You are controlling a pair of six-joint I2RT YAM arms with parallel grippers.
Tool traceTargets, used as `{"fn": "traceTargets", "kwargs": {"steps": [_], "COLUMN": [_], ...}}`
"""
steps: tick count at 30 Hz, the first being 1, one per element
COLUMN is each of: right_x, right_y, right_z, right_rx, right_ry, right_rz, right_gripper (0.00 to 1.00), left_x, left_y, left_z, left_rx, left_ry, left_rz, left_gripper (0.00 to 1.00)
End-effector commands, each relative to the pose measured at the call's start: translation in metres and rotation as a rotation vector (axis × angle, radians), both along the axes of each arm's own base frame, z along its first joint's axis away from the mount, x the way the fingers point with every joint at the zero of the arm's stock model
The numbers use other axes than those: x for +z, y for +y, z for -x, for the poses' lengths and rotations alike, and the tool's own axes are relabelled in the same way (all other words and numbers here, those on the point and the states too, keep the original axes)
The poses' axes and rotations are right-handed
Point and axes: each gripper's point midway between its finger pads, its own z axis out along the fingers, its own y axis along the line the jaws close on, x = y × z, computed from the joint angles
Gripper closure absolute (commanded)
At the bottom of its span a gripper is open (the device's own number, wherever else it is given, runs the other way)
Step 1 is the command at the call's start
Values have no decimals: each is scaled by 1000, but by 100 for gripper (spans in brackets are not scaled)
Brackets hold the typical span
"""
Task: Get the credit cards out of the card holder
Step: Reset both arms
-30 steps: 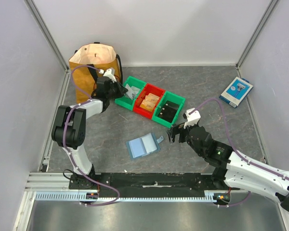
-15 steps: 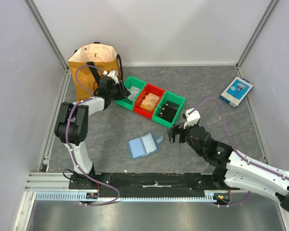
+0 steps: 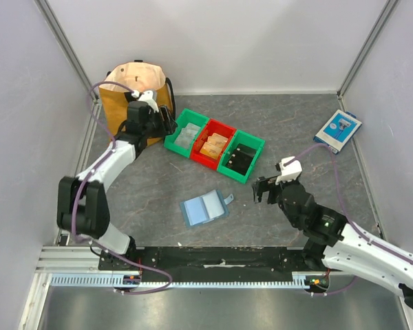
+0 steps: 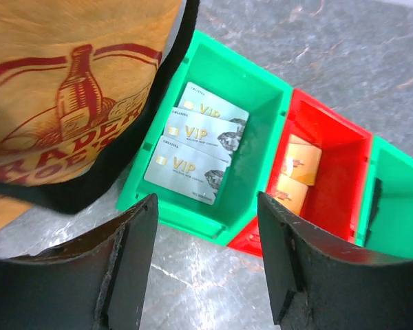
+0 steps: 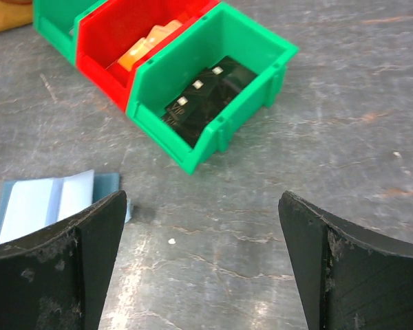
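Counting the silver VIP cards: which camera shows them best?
Left wrist: three silver VIP cards lie overlapped in the green bin, print legible. Top view gives a pale patch; right wrist, just that bin's corner.

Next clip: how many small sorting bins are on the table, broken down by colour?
Green bins: 2
Red bin: 1
Total: 3

Robot lab cell: white panel walls (image 3: 227, 41), aluminium frame posts (image 3: 67, 51)
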Motion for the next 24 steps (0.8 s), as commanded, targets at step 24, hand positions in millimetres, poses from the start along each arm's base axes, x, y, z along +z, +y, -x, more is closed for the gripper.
{"fn": "traceTargets", "kwargs": {"steps": [24], "right_x": [81], "right_y": [-124], "right_z": [25], "right_rx": [-407], "right_ry": [-205], "right_rz": [-254], "right_gripper": [2], "left_x": [127], "left_y": [114], "left_z": [271], "left_rx": [351], "left_ry": [-648], "left_rz": [149], "left_gripper": [11]}}
